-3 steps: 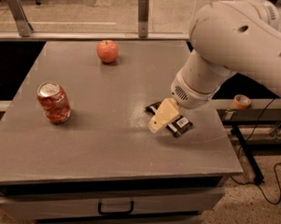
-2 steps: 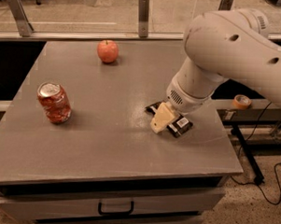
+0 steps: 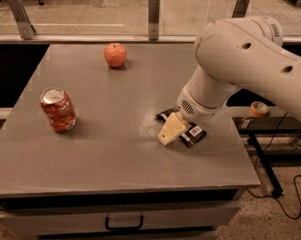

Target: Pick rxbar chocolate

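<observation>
A: How far along is the pick judged to be?

B: At the grasping stage, most likely. The gripper (image 3: 169,134) is seen low over the table (image 3: 114,155), on its right side and toward the near edge, set directly on top of the rxbar chocolate (image 3: 192,136). The bar is seen lying flat on the grey surface. One dark end shows at the far left of the gripper, and the other end, with a white label patch, shows at its near right.

A: Is the bar held?

B: That cannot be told. The underside of the gripper is hidden by its own cream casing and by the arm (image 3: 243,61) above it, so how wide it stands and whether anything is clamped must be left unsaid. Contact with the wrapper is suggested, nothing more.

A: What may be counted as done?

B: The approach, it would seem. The right item has been singled out, and the apple (image 3: 115,54) at the far side and the soda can (image 3: 58,110) at the left are well apart from the tool.

A: And what is left?

B: A firm grasp has to be confirmed, and the bar has to be raised off the table — no gap is seen beneath it, so the lift is judged not yet done. A thin wrapper lying flush is expected to be awkward to get under — a slip should be allowed for
</observation>
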You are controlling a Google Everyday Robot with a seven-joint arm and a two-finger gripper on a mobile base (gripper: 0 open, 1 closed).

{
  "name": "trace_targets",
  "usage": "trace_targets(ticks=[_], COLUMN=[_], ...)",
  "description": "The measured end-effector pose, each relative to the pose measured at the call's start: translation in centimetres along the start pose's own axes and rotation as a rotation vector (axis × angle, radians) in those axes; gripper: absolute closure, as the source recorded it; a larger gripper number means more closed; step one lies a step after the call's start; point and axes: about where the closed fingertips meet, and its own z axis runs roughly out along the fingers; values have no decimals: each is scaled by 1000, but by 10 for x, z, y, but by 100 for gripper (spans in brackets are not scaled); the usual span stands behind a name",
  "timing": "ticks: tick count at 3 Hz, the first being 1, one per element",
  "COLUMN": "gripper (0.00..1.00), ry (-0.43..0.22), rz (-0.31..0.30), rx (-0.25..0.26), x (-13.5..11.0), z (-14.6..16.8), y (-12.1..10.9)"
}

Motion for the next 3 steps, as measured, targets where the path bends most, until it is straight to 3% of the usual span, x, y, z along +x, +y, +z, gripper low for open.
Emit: trace_targets(ticks=[2, 3], gripper=[95, 100], ry=[0, -86], rz=[0, -80], rx=[0, 15], x=[-3, -21], z=[-9, -30], y=[0, 1])
